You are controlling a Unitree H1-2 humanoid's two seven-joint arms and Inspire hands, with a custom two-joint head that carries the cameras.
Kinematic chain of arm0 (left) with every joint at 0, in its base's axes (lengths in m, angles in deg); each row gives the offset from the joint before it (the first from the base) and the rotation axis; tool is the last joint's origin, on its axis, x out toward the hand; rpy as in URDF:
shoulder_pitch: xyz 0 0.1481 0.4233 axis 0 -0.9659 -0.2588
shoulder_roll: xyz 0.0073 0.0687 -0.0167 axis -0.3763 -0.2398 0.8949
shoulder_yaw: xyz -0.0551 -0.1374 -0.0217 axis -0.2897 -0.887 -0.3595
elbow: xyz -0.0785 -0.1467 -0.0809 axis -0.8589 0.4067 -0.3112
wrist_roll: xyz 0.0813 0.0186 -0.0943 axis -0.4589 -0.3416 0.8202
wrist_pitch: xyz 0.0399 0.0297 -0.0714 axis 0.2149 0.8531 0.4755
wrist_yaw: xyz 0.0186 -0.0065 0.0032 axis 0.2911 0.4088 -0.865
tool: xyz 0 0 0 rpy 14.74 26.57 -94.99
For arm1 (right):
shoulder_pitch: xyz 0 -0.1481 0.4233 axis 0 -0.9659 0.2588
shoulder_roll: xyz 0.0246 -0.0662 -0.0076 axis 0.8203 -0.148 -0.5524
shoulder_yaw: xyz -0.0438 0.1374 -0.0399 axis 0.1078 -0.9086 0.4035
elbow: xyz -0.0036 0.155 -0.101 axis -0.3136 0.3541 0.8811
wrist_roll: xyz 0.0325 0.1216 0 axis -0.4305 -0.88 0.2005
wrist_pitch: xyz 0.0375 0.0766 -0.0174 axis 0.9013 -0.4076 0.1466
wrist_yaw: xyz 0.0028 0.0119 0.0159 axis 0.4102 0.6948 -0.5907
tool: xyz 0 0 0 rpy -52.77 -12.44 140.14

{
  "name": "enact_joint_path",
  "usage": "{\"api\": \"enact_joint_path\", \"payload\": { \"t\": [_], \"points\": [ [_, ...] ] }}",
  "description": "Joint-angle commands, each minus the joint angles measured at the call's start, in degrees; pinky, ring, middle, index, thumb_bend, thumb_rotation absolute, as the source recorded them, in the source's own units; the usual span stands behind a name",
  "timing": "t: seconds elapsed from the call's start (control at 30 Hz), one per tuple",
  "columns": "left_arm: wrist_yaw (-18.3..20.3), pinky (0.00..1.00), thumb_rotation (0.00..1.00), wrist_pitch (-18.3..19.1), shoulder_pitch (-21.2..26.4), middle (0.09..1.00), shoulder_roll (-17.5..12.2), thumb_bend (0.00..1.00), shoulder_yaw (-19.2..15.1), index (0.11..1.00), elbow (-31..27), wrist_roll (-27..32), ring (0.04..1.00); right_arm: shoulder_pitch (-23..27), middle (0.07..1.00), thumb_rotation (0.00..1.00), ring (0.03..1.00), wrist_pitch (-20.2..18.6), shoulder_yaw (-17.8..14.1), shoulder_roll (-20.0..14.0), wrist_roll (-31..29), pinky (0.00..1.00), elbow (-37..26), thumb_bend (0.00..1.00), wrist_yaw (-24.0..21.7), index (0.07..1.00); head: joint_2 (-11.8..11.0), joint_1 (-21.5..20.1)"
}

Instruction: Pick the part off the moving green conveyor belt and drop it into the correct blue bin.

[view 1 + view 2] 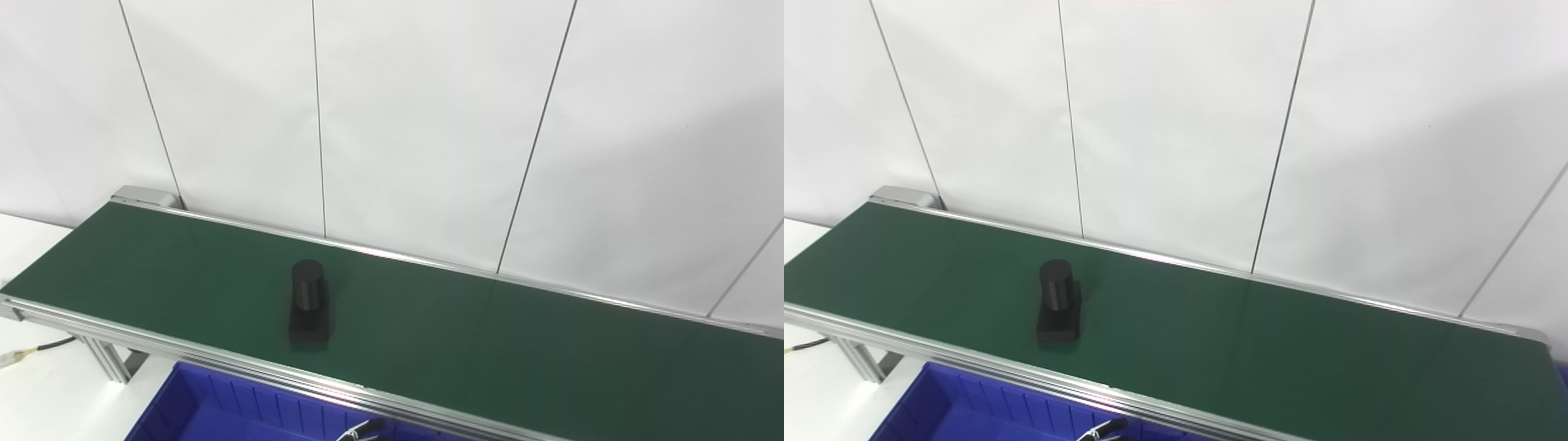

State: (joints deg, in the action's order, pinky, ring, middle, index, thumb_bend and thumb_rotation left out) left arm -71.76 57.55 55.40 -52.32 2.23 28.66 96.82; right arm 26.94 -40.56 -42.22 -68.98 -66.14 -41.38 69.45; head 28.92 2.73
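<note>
A long green belt [490, 331] runs across the scene from the far left to the near right, framed by silver aluminium rails [184, 352]. Behind it stands a plain white panelled wall [429, 122] with thin dark seams.

A black part [308, 304] sits on the belt, left of its middle and closer to the near rail than the far one. It has a flat rectangular base lying on the belt, with an upright cylinder rising from the far end of that base. Nothing touches it.

Below the near rail, at the bottom left, is the ribbed wall of a blue bin [245, 404]. The metal and black tip of one hand shows at the bottom edge by the bin. On the white table [37, 392] at the far left, a cable [37, 350] lies beside the belt's leg.

Only the tip of one hand is in view, so whether the fingers are released or clenched cannot be told.
</note>
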Motion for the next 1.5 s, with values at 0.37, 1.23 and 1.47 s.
{"api": "enact_joint_path", "payload": {
  "t": [0.37, 1.23, 1.47],
  "points": [
    [-1.1, 0.67, 0.0, -1.4, -0.5, 0.727, 0.9, 0.62, 0.5, 0.801, -2.4, -1.6, 0.672, 13.5, 0.765, 0.02, 0.724, -5.6, -1.6, 1.6, 0.2, 0.65, -13.5, 0.68, -4.2, 0.795, 0.2, 1.4],
    [-0.5, 0.68, 0.0, -1.1, 1.2, 0.732, 0.3, 0.64, -0.5, 0.802, -1.2, -0.4, 0.682, 42.1, 0.936, 0.39, 0.889, -12.8, 5.2, 5.9, 10.8, 0.77, 5.8, 0.86, -9.7, 1.0, -0.3, 1.3],
    [-0.3, 0.69, 0.0, -0.4, 2.0, 0.739, 0.1, 0.62, -0.7, 0.814, -1.4, 0.1, 0.693, 47.9, 0.96, 0.43, 0.913, -8.5, 6.1, 7.8, 12.9, 0.81, 18.1, 0.89, -7.7, 1.0, -0.5, 0.2]
  ]
}}
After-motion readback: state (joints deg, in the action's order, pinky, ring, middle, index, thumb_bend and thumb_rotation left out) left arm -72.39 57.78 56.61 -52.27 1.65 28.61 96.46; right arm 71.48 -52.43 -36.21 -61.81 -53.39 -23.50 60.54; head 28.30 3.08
